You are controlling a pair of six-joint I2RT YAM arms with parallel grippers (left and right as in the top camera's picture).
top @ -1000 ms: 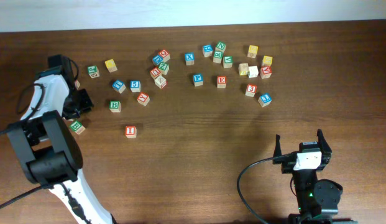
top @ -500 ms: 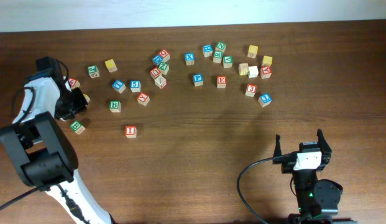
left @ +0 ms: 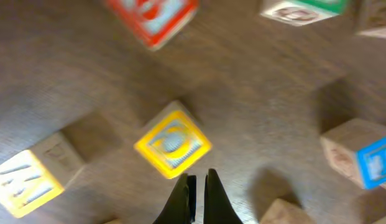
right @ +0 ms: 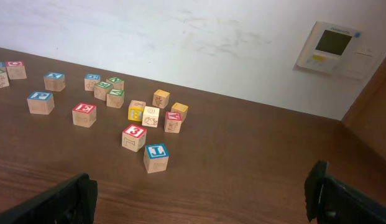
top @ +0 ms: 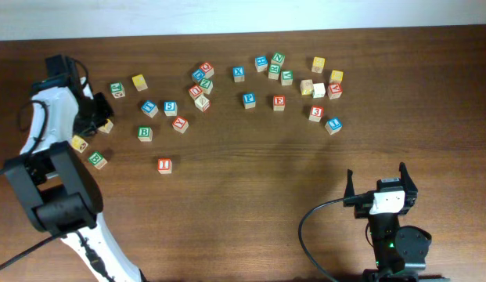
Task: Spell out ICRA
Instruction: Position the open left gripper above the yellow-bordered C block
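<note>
Left hand [left: 199, 178] closed, yellow block [left: 173, 144] at fingertips

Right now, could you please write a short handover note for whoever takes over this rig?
Left gripper: shut on nothing, tips just short of the yellow-faced wooden cube.
Right gripper: open, idle, away from the cubes.
Red-printed "I" wooden cube: alone on the brown wooden table, nearer the robot than the scatter.
Red-printed "A" cube: seemingly in the far right cluster; green "R" not made out.
Done: nothing lined up.
Left: grasp yellow cube, find R, line up all four.
</note>
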